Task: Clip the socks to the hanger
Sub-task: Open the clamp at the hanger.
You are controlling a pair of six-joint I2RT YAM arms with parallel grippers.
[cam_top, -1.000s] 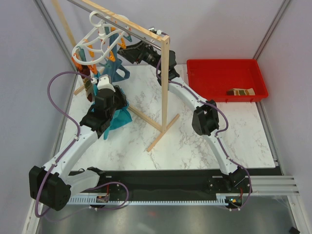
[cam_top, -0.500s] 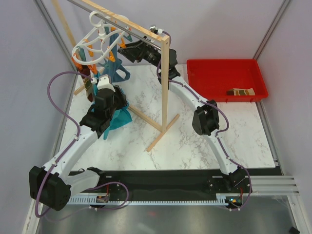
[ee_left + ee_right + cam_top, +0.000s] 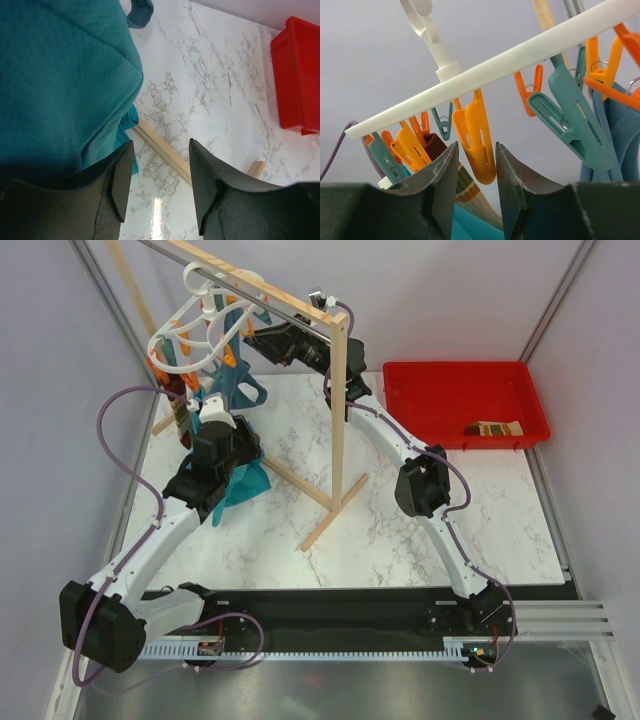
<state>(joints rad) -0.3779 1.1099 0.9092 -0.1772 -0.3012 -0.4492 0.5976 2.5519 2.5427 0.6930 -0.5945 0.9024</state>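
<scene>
Overhead, right gripper (image 3: 476, 150) jaws narrowly straddle orange clip (image 3: 474, 131); left gripper (image 3: 160, 150) jaws wide beside teal cloth (image 3: 60, 75).

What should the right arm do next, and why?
Probably keep the right end effector at the hanger and squeeze the orange clip: its fingers, closing on that clip, hold no sock, one striped sock already hangs on the hanger, and the other sock lies in the red bin.

White hanger (image 3: 485, 70) with orange and teal clips (image 3: 477, 145); sock (image 3: 470, 192) striped brown, tan, cream; teal cloth (image 3: 60, 80); red bin (image 3: 465, 400); grey-veined white marble worktop (image 3: 210, 90).
</scene>
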